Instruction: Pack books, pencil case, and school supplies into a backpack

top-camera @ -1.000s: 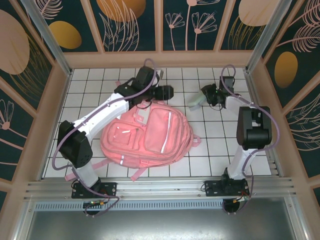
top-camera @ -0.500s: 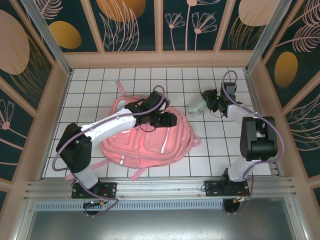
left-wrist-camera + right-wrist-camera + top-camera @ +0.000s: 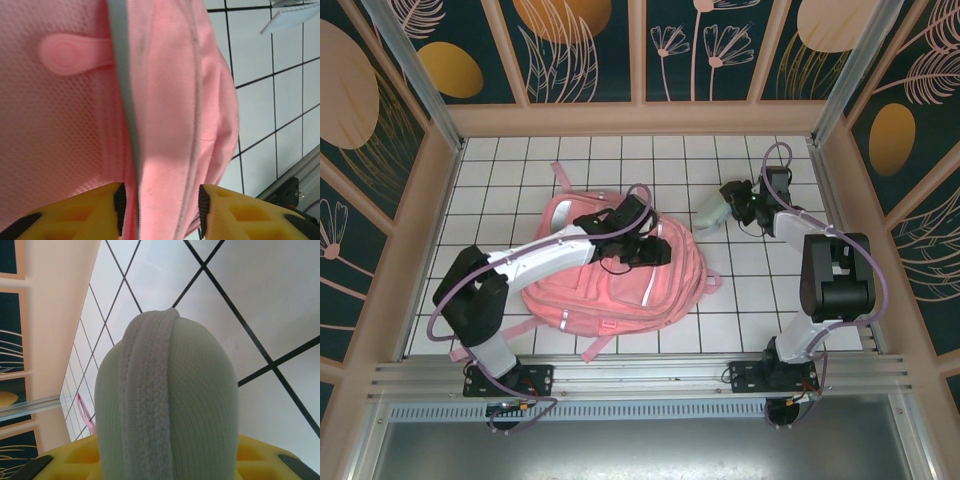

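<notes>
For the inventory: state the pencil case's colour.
Pale mint green pencil case, best in right wrist view.

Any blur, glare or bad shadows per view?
Top external: even light, sharp, faint soft shadows beside the backpack. Left wrist: mesh crisp, yellow fingers slightly soft, fold between them shaded. Right wrist: pencil case weave sharp, tiles behind washed bright.

Pink backpack (image 3: 610, 290) under the left end effector (image 3: 655, 251), mint pencil case (image 3: 710, 212) at the right end effector (image 3: 732, 204).

white tiled table (image 3: 510, 170), floral wall panels (image 3: 585, 50)
</notes>
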{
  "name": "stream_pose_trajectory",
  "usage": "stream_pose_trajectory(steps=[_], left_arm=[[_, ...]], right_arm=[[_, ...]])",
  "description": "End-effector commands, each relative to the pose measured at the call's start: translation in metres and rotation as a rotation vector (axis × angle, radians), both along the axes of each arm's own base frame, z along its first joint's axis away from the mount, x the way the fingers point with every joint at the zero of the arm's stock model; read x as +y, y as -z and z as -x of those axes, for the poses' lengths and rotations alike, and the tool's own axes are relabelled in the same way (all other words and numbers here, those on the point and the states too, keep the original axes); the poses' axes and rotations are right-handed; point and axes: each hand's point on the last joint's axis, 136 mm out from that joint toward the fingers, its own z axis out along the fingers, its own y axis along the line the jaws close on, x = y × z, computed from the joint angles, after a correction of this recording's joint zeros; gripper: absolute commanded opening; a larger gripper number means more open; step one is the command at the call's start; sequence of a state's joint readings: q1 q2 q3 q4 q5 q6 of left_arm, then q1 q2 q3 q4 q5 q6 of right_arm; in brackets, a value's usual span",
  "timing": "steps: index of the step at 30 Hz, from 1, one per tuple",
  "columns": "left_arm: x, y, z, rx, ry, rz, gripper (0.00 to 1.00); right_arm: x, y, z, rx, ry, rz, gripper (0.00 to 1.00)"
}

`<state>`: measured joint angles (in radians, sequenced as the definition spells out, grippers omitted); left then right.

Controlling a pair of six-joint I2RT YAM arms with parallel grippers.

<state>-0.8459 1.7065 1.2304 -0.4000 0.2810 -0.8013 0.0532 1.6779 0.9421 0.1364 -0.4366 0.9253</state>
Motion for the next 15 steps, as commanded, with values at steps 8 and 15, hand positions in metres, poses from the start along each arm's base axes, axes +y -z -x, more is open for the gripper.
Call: stream_pose_trajectory(steps=[8,15], left_arm=[[0.004,0.029,-0.001,0.004,0.007,-0.093,0.3],[-0.005,0.003,-0.009,-0.054,0.021,-0.04,0.0]], right_arm=[[0.006,-0.009,0.001,-0.031,-0.022,-0.08,0.38],[0.008,-0.011,0.002,-0.033,-0.029,-0.089,0.37]])
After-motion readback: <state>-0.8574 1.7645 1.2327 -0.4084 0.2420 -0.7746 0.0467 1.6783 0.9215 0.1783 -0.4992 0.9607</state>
